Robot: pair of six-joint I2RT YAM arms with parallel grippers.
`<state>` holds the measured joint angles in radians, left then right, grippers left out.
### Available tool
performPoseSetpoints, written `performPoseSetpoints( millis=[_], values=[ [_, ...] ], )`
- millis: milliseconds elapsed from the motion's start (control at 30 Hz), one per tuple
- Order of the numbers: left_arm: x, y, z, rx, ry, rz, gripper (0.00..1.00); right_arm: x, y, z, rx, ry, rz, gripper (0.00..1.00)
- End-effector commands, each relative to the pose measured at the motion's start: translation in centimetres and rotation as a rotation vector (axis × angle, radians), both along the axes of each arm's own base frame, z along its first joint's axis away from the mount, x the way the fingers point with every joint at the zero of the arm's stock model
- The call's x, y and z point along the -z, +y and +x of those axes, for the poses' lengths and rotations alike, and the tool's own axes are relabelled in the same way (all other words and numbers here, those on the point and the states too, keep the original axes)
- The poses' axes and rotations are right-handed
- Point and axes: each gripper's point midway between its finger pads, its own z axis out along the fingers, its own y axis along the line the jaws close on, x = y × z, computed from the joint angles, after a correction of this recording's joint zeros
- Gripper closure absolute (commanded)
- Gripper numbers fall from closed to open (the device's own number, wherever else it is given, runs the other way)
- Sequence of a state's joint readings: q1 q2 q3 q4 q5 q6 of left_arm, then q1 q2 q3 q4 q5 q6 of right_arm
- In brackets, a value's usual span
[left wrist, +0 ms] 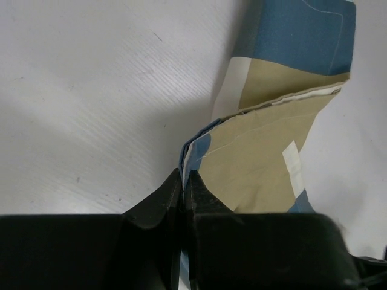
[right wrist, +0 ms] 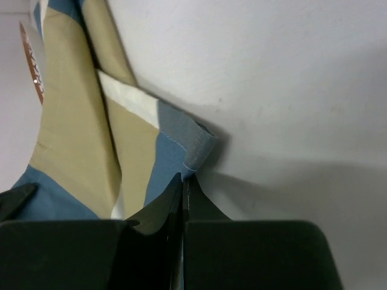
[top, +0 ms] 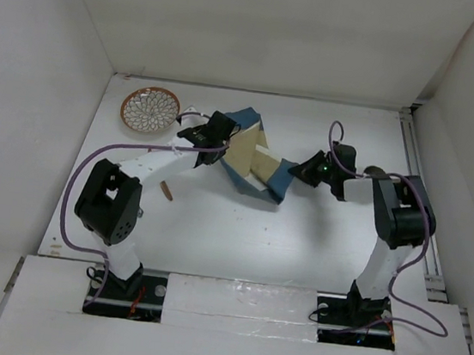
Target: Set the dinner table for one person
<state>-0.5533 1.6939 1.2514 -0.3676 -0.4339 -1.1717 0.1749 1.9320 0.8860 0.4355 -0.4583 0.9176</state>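
Note:
A blue-and-tan checked cloth placemat [top: 252,158] hangs crumpled between my two grippers over the far middle of the white dinner table [top: 239,230]. My left gripper [top: 211,144] is shut on the placemat's left edge [left wrist: 254,163]; the cloth runs between its fingertips. My right gripper [top: 307,171] is shut on the placemat's right blue corner [right wrist: 181,151]. Both hold the cloth a little above the table. A round patterned plate [top: 150,109] lies at the far left, beside my left gripper.
A small brown utensil-like object [top: 165,189] lies on the table under my left arm. A dark object [top: 376,171] shows behind my right arm. White panels wall the table; a rail [top: 419,209] runs along its right edge.

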Motion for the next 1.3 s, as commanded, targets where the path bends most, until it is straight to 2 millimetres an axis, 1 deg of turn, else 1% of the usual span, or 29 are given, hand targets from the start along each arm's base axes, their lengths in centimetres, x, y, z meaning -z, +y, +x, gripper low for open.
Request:
performPoseSetpoints(
  millis=[0, 33, 67, 100, 133, 167, 200, 233, 300, 333, 400, 433, 500, 533, 600, 633, 667, 800, 900, 933, 1000, 1033, 1067, 1100, 1133, 1167, 1200, 1233, 1267],
  values=[
    [-7.2, 1.0, 1.3, 0.011, -0.116, -0.001, 1.00, -6.8, -0.9, 0.7, 0.016, -0.183, -0.039, 1.00],
    [-8.6, 1.0, 1.5, 0.023, -0.129, 0.004, 1.00, -8.0, -1.6, 0.6, 0.028, -0.190, -0.058, 1.00],
    [-11.2, 1.6, 1.7, 0.017, -0.166, -0.005, 1.00, -9.9, -2.2, 0.6, 0.039, -0.222, -0.071, 1.00],
    [-12.8, 2.2, 1.4, 0.014, -0.171, 0.020, 1.00, -14.9, -2.3, 0.5, 0.031, -0.338, -0.077, 1.00],
    [-17.3, 3.0, 2.1, -0.013, -0.253, 0.013, 1.00, -16.3, -3.1, -0.1, 0.046, -0.339, -0.099, 1.00],
    [-19.9, 3.6, 1.7, -0.012, -0.293, 0.020, 1.00, -18.5, -3.7, -0.4, 0.072, -0.377, -0.117, 1.00],
    [-22.0, 4.7, 1.6, -0.033, -0.321, 0.021, 1.00, -21.7, -4.1, -0.5, 0.092, -0.437, -0.127, 1.00],
    [-25.0, 5.4, 1.0, -0.045, -0.359, 0.003, 1.00, -25.5, -5.0, -1.8, 0.117, -0.515, -0.144, 1.00],
    [-28.2, 7.4, -0.2, -0.072, -0.414, -0.011, 1.00, -27.4, -6.4, -3.3, 0.168, -0.493, -0.172, 1.00],
    [-29.1, 8.0, -0.7, -0.083, -0.433, -0.019, 1.00, -30.5, -7.1, -4.5, 0.190, -0.548, -0.165, 1.00],
    [-30.7, 9.5, -2.5, -0.096, -0.469, -0.041, 1.00, -31.5, -8.4, -5.9, 0.233, -0.522, -0.188, 1.00],
    [-30.8, 10.1, -3.1, -0.112, -0.475, -0.051, 1.00, -33.7, -8.8, -7.2, 0.247, -0.571, -0.195, 1.00],
    [-29.9, 10.5, -4.0, -0.119, -0.469, -0.057, 1.00, -34.6, -9.7, -8.8, 0.283, -0.574, -0.208, 1.00],
    [-30.8, 10.7, -5.1, -0.112, -0.502, -0.082, 1.00, -35.4, -10.0, -9.4, 0.295, -0.598, -0.206, 1.00],
    [-30.6, 10.5, -6.0, -0.087, -0.527, -0.115, 1.00, -38.0, -10.0, -11.7, 0.292, -0.672, -0.198, 1.00],
    [-30.3, 10.4, -6.3, -0.077, -0.522, -0.121, 1.00, -37.7, -10.0, -11.7, 0.290, -0.658, -0.202, 1.00],
    [-30.0, 10.3, -6.7, -0.065, -0.515, -0.126, 1.00, -38.6, -9.9, -12.4, 0.280, -0.680, -0.202, 1.00],
    [-28.9, 9.5, -7.7, -0.009, -0.517, -0.171, 1.00, -39.0, -10.1, -14.1, 0.278, -0.704, -0.210, 1.00],
    [-26.9, 9.2, -7.6, 0.002, -0.493, -0.169, 1.00, -38.9, -10.4, -14.0, 0.280, -0.712, -0.234, 1.00],
    [-27.1, 9.1, -7.5, 0.002, -0.504, -0.174, 1.00, -38.3, -10.4, -13.2, 0.271, -0.689, -0.249, 1.00],
    [-26.1, 8.7, -6.4, 0.016, -0.471, -0.140, 1.00, -37.9, -10.0, -12.1, 0.242, -0.670, -0.255, 1.00],
    [-26.1, 8.5, -5.9, 0.021, -0.464, -0.129, 1.00, -37.7, -9.9, -10.7, 0.236, -0.658, -0.266, 1.00],
    [-27.5, 8.1, -5.3, 0.036, -0.492, -0.140, 1.00, -37.8, -9.9, -10.0, 0.235, -0.656, -0.266, 1.00],
    [-27.1, 7.5, -3.9, 0.044, -0.470, -0.120, 1.00, -37.7, -9.8, -9.2, 0.233, -0.646, -0.268, 1.00],
    [-27.7, 7.2, -3.2, 0.060, -0.477, -0.099, 1.00, -38.8, -10.2, -8.6, 0.243, -0.663, -0.277, 1.00],
    [-30.6, 7.3, -2.6, 0.053, -0.532, -0.095, 1.00, -38.1, -10.0, -6.7, 0.238, -0.635, -0.282, 1.00],
    [-31.7, 7.1, -1.8, 0.063, -0.550, -0.084, 1.00, -38.3, -10.2, -5.7, 0.236, -0.635, -0.279, 1.00],
    [-31.1, 6.7, 0.3, 0.070, -0.527, -0.058, 1.00, -38.3, -10.5, -4.7, 0.227, -0.636, -0.283, 1.00],
    [-31.7, 7.2, 1.3, 0.085, -0.537, -0.030, 1.00, -38.3, -10.0, -2.8, 0.198, -0.633, -0.271, 1.00]
  ],
)
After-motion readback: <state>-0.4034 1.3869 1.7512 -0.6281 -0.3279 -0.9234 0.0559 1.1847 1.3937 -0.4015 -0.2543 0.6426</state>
